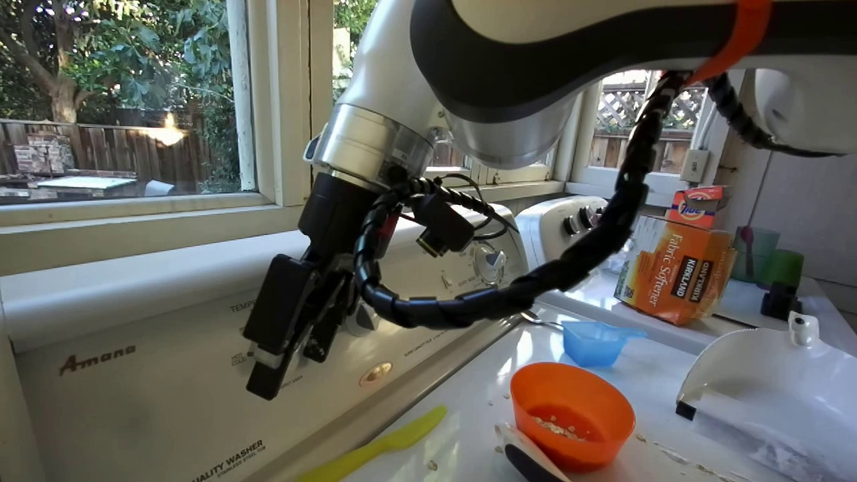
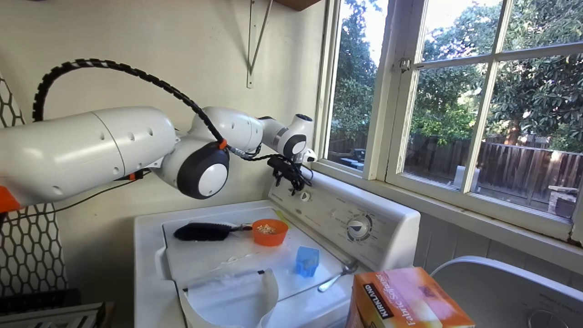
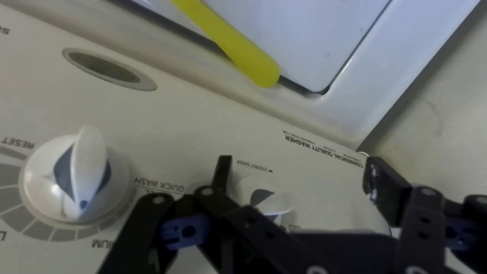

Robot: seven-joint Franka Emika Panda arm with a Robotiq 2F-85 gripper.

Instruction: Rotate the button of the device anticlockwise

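One orange bowl [image 1: 569, 388] of flakes [image 1: 559, 427], blue cup [image 1: 592, 347], both below the washer panel [image 1: 154, 402], and up on it, grey-and-white knob [image 3: 266, 199], tool [image 3: 298, 177] spread wide

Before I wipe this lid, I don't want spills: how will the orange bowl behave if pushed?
The orange bowl would probably slide, as the lid looks glossy. It is likely light, thin-rimmed with flakes only at the bottom. Those loose flakes might scatter if jolted.
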